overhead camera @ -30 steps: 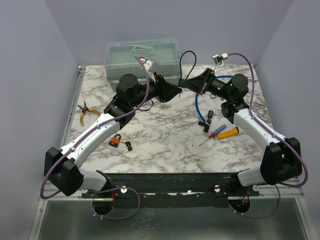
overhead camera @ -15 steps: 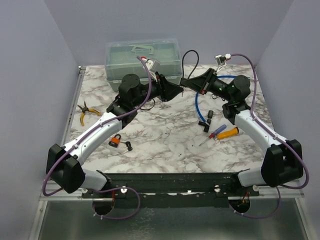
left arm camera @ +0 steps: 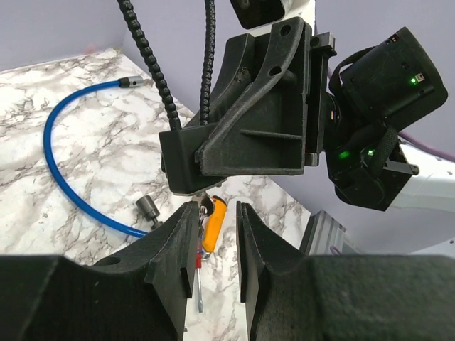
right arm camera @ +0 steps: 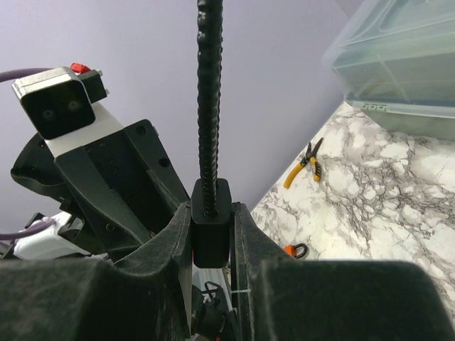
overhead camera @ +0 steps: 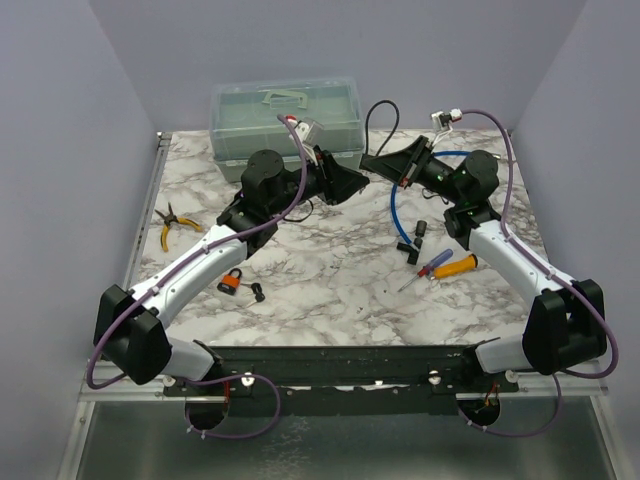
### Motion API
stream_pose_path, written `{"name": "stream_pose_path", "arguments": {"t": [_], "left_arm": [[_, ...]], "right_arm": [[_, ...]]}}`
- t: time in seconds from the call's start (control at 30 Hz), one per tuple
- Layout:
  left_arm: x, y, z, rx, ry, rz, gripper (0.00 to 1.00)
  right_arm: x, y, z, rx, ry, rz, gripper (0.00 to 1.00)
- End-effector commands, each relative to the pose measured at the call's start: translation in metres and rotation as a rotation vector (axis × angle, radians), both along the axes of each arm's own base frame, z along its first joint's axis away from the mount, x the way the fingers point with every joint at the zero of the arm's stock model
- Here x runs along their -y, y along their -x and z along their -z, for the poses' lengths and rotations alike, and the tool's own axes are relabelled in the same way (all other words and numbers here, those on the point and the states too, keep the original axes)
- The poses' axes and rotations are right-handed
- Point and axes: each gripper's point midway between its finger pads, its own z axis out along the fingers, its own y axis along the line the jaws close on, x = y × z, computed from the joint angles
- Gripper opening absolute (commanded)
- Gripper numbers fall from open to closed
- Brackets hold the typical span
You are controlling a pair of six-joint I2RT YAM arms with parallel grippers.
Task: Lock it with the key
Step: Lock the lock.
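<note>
My right gripper point(right arm camera: 212, 206) is shut on the black body of a cable lock point(right arm camera: 211, 229), held up over the table's middle. The lock's ribbed black cable point(right arm camera: 208, 99) rises straight out of it. From the top view, the right gripper point(overhead camera: 372, 163) and left gripper point(overhead camera: 356, 183) meet tip to tip in the air. The left gripper point(left arm camera: 217, 209) is open, its jaws a narrow gap apart just under the right gripper's fingers. A small silver key point(left arm camera: 207, 207) shows at the tip of its left finger; whether the finger touches it I cannot tell.
An orange padlock point(overhead camera: 231, 282) and a small black piece point(overhead camera: 258, 292) lie front left, yellow pliers point(overhead camera: 172, 224) far left. A clear plastic box point(overhead camera: 285, 115) stands at the back. A blue tube point(overhead camera: 397, 205), two screwdrivers point(overhead camera: 455, 265) and black bits point(overhead camera: 420, 230) lie right.
My left gripper has crept toward the right gripper and its jaws have narrowed. The right gripper keeps its hold on the lock and has barely moved.
</note>
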Motion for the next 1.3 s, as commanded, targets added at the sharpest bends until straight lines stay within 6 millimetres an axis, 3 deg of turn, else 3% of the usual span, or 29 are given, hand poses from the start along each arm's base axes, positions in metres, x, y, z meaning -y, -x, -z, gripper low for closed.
{"name": "stream_pose_path", "arguments": {"t": [0.0, 0.37, 0.5, 0.67, 0.93, 1.1, 1.27], "left_arm": [[0.003, -0.01, -0.002, 0.006, 0.019, -0.038, 0.32], [0.004, -0.021, 0.001, -0.038, 0.044, -0.085, 0.28], [0.007, -0.018, 0.002, -0.07, 0.069, -0.058, 0.15], [0.011, 0.004, -0.006, -0.095, 0.123, 0.06, 0.0], [0.015, 0.055, -0.037, -0.078, 0.205, 0.372, 0.0], [0.012, 0.071, -0.044, -0.027, 0.193, 0.473, 0.0], [-0.001, 0.078, -0.037, 0.06, 0.141, 0.534, 0.27]], "right_arm": [[0.004, 0.0, -0.007, -0.018, -0.021, 0.037, 0.0], [0.003, 0.001, -0.004, -0.035, -0.025, 0.027, 0.0], [0.002, 0.004, -0.004, -0.026, -0.026, 0.016, 0.0], [0.003, 0.015, -0.022, 0.076, -0.043, -0.02, 0.01], [0.0, 0.052, -0.064, 0.304, -0.079, -0.159, 0.0], [0.0, 0.066, -0.075, 0.349, -0.082, -0.207, 0.0], [0.002, 0.072, -0.081, 0.387, -0.075, -0.213, 0.0]]}}
